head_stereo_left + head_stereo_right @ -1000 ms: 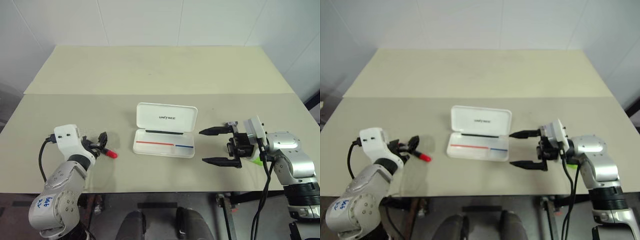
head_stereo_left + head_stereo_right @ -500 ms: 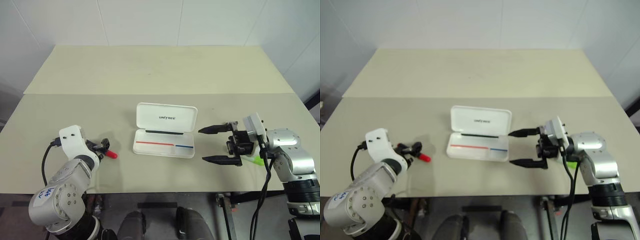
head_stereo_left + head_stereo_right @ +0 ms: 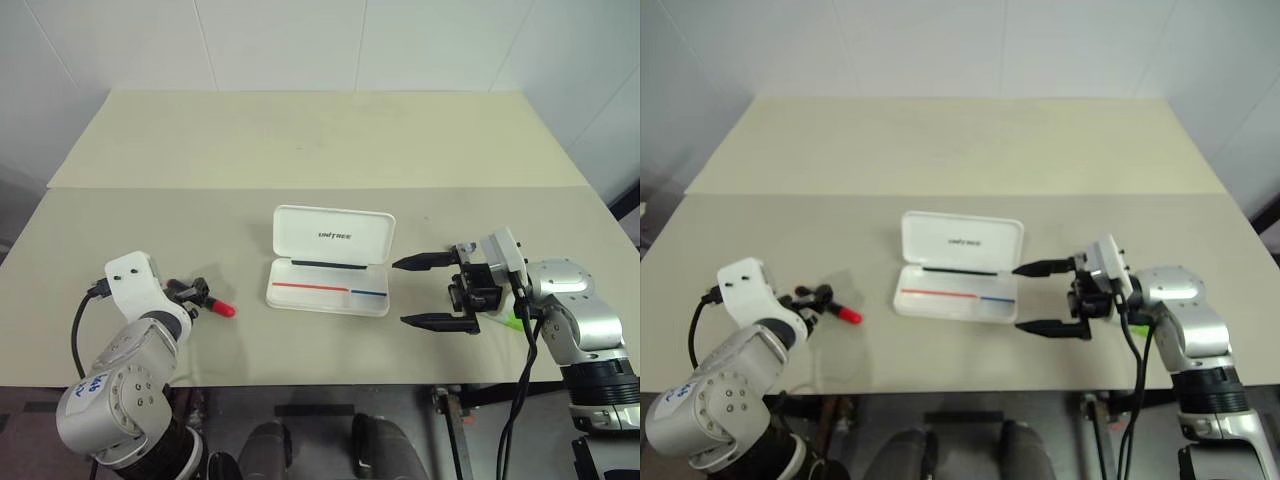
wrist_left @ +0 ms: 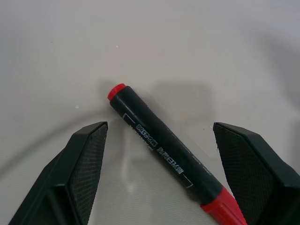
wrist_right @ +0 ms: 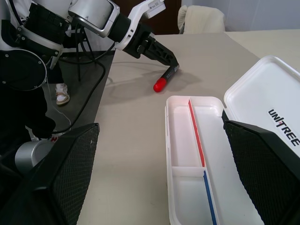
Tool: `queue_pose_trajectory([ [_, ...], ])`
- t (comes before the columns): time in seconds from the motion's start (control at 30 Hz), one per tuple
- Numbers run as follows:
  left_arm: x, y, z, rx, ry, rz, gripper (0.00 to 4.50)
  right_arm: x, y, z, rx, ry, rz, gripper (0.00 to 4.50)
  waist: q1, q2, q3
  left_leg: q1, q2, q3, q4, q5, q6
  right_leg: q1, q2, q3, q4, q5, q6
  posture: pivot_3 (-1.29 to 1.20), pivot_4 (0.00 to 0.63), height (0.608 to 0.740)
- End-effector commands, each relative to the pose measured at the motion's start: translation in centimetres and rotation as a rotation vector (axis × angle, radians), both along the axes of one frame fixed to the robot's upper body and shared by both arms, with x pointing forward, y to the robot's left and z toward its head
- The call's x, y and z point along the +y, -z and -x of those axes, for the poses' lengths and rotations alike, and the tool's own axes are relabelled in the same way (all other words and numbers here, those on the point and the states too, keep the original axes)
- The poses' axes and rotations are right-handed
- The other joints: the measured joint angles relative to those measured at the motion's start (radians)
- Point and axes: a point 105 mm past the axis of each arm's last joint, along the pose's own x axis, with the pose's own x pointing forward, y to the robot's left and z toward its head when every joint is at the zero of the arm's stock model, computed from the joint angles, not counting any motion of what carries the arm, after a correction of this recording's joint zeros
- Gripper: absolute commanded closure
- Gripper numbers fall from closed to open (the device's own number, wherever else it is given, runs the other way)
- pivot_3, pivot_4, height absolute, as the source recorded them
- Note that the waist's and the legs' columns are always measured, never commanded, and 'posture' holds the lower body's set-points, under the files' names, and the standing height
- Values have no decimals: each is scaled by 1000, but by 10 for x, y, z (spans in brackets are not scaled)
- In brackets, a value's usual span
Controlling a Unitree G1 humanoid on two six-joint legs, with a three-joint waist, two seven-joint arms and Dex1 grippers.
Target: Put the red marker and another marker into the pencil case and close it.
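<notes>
We log 0 of 2 markers in the open pencil case (image 3: 328, 288). Left end effector (image 4: 159, 136) open astride the red marker (image 4: 161, 150); right end effector (image 3: 415, 292) open, empty.

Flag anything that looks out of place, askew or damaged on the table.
Nothing stands out. The pencil case lies open and undamaged, the red marker lies flat on the table between the left gripper's open fingers, nothing spilled.

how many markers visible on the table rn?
2. The red marker lies on the table between the left gripper's open jaws, left of the pencil case. A lime-green marker peeks out behind the right gripper, mostly hidden.
</notes>
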Motion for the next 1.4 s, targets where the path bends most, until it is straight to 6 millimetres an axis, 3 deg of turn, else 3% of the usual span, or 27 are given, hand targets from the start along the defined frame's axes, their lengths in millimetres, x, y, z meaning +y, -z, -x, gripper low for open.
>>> queue_pose_trajectory([
  [0.03, -3, -15, -5, -75, 0, 38, 561, 3, -8, 6, -45, -36, -5, 0, 3, 0, 0, 0, 0, 0, 0, 0, 0, 0, 0, 0, 0, 0, 0, 0, 150, 740],
  [0.13, -3, -13, -6, -61, -4, 31, 21, 4, -8, 7, -46, -36, -6, 0, 1, 0, 0, -1, 0, 0, 0, 0, 0, 0, 0, -1, -1, 0, 0, 0, 150, 740],
  [0.6, -10, 11, -12, 83, -48, 20, 21, 4, -11, 10, -50, -26, -10, 0, 1, -1, 0, -1, 0, 0, -1, -1, -1, 0, 0, -1, -1, 0, 0, 0, 150, 740],
  [0.87, -9, 14, -17, 112, -59, 24, 21, 6, -13, 9, -58, -26, -16, 0, 1, -1, 0, 0, 0, 0, -1, 0, -1, 0, 0, -1, -1, 0, 0, 0, 150, 740],
  [0.97, -6, 16, -17, 124, -83, 37, 680, 7, -14, 8, -61, -28, -19, 0, 2, -1, 0, 0, 0, 0, -1, 0, -1, 0, 0, -1, 0, 0, 0, 0, 150, 740],
  [1.2, -7, 18, -19, 136, -62, 28, 3059, 10, -18, 6, -72, -34, -33, 0, 3, -1, 0, -1, 0, 0, -1, 0, -1, 0, 0, -1, -1, 0, 0, 0, 150, 740],
  [1.3, -4, 21, -18, 157, -56, -3, 3837, 11, -18, 6, -72, -35, -35, 0, 2, -1, 0, 0, 0, 0, -1, 0, -1, 0, 0, -1, -1, 0, 0, 0, 150, 740],
  [1.4, -2, 19, -19, 145, -48, -7, 3837, 11, -19, 6, -73, -33, -36, 0, 0, -1, 0, 0, 1, 0, -1, 0, -1, 0, 0, -1, 1, 0, 0, 0, 150, 740],
])
